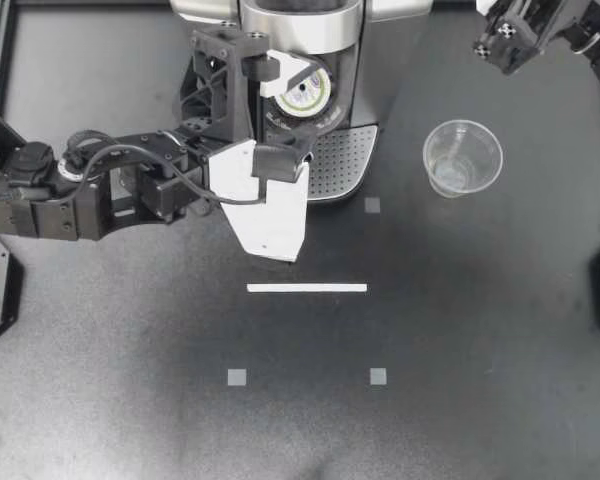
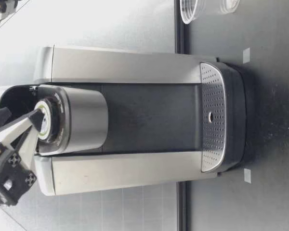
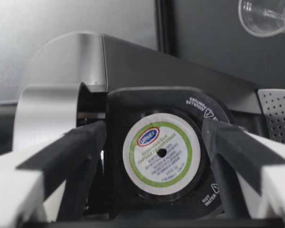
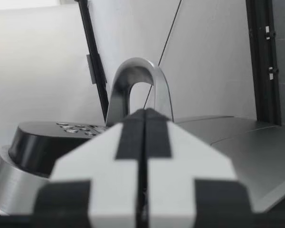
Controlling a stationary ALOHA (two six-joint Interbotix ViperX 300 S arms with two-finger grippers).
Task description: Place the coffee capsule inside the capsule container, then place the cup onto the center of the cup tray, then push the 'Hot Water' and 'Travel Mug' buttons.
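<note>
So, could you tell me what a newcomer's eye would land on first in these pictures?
Most likely the white, green-ringed coffee capsule sitting in the capsule container of the coffee machine, with my left gripper open on either side of it. Next, the clear cup standing on the table beside the machine, not on the cup tray. My right gripper hangs shut near the far corner.

Top looks straight down, low across table (image 1: 480, 350), all views share coffee machine (image 1: 330, 40)

The round foil-lidded coffee capsule (image 3: 161, 153) is white with a green ring. The boxy metal coffee machine (image 2: 135, 67) is silver and black, its flat perforated cup tray (image 1: 340, 160) silver with dotted holes.
</note>
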